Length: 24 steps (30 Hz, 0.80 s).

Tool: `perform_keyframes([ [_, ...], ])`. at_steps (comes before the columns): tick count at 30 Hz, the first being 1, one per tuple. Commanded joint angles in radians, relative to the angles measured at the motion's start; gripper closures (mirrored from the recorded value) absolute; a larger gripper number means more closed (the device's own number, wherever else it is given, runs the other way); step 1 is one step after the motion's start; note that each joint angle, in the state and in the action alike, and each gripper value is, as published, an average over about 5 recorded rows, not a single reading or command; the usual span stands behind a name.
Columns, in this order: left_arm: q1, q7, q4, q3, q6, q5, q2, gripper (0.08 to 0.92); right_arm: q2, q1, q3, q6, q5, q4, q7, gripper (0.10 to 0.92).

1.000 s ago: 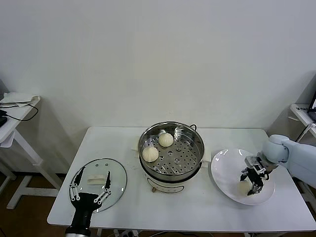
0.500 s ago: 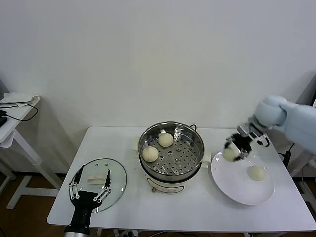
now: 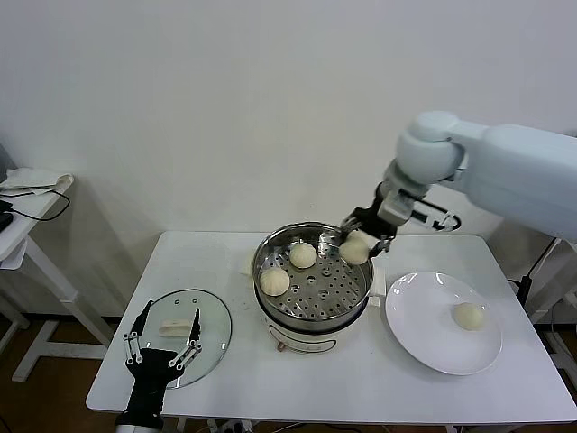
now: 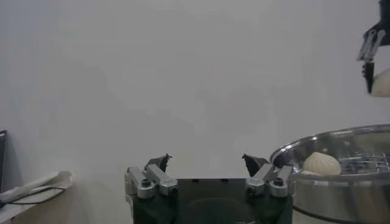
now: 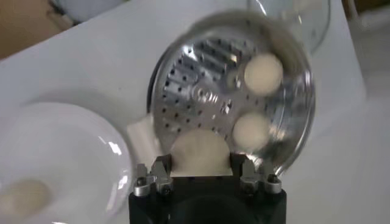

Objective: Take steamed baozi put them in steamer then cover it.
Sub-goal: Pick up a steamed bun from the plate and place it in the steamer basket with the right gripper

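Risk I see: my right gripper (image 3: 362, 242) clasps a baozi (image 3: 354, 250) above the steamer (image 3: 312, 275) rim, so releasing early could bounce it out, while my spread-fingered left gripper (image 3: 162, 342) waits over the cover (image 3: 178, 336).

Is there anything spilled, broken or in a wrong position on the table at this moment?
Nothing stands out. The steamer stands upright with two baozi inside, the right gripper holds a third above its rim, one waits on the plate, and the cover lies flat under the open left gripper.
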State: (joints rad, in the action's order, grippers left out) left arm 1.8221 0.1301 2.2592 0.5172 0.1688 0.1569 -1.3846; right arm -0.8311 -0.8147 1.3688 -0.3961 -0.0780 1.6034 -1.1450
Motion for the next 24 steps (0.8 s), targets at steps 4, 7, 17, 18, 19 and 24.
perform_keyframes([
  [4, 0.001, 0.001, 0.0, -0.002, 0.003, -0.002, -0.002, 0.177, -0.109, 0.07, 0.025, -0.253, 0.22, 0.113, 0.085, 0.389],
  [7, 0.0, 0.001, 0.001, -0.003, 0.004, -0.002, -0.003, 0.177, -0.125, 0.093, 0.026, -0.275, 0.268, 0.096, 0.096, 0.389],
  [17, -0.001, 0.002, 0.001, -0.001, 0.011, -0.003, -0.005, 0.177, -0.2, 0.194, 0.002, -0.317, 0.37, -0.002, 0.098, 0.389],
  [18, -0.001, 0.003, 0.0, -0.001, 0.012, -0.003, -0.004, 0.177, -0.206, 0.205, -0.001, -0.317, 0.379, -0.01, 0.098, 0.389],
  [19, -0.001, 0.003, 0.0, 0.0, 0.013, -0.003, -0.004, 0.177, -0.211, 0.214, -0.004, -0.318, 0.384, -0.018, 0.098, 0.389],
  [24, -0.003, 0.005, -0.002, 0.003, 0.015, -0.005, -0.004, 0.177, -0.227, 0.243, -0.01, -0.322, 0.398, -0.042, 0.099, 0.387],
])
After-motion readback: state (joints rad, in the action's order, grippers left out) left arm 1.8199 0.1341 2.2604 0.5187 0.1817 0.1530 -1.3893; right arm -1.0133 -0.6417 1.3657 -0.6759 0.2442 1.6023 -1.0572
